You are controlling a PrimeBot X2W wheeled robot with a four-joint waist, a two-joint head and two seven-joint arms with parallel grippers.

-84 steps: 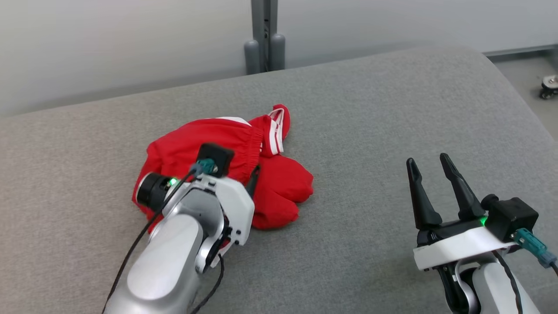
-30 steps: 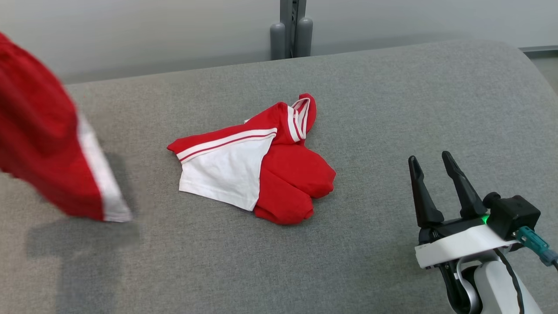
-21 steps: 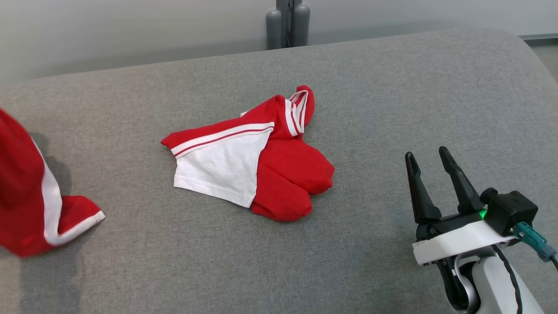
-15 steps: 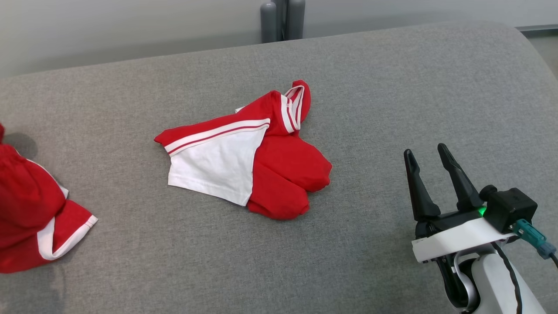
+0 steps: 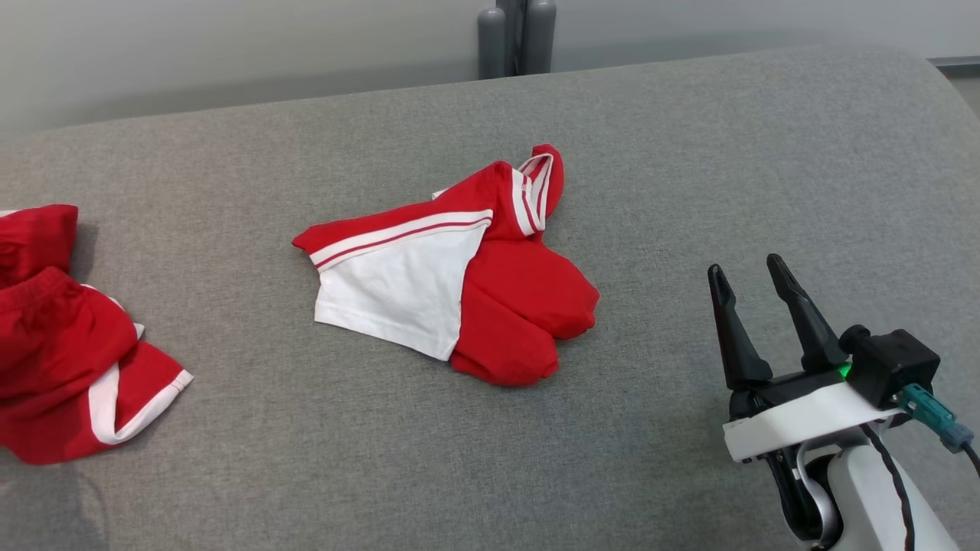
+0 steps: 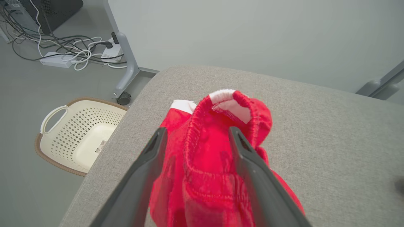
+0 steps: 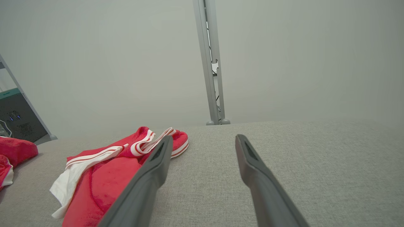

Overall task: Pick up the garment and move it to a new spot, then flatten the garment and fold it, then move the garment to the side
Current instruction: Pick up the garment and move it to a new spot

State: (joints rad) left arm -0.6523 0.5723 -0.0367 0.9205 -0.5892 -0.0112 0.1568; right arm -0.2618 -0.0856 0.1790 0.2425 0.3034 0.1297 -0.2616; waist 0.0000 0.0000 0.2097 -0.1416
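My left pincer (image 6: 197,130) now stands wide, fingers either side of the crumpled red shorts with white trim (image 6: 214,164). A second ago the shorts (image 5: 61,360) hung in the air. Now they lie at the head view's left edge on the grey fabric bench (image 5: 689,153). My right pincer (image 5: 745,265) stays wide and empty, lower right.

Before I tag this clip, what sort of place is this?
Likely a lab or test room: bare grey wall, wheeled metal stand, tangled cables and power strip on the floor.
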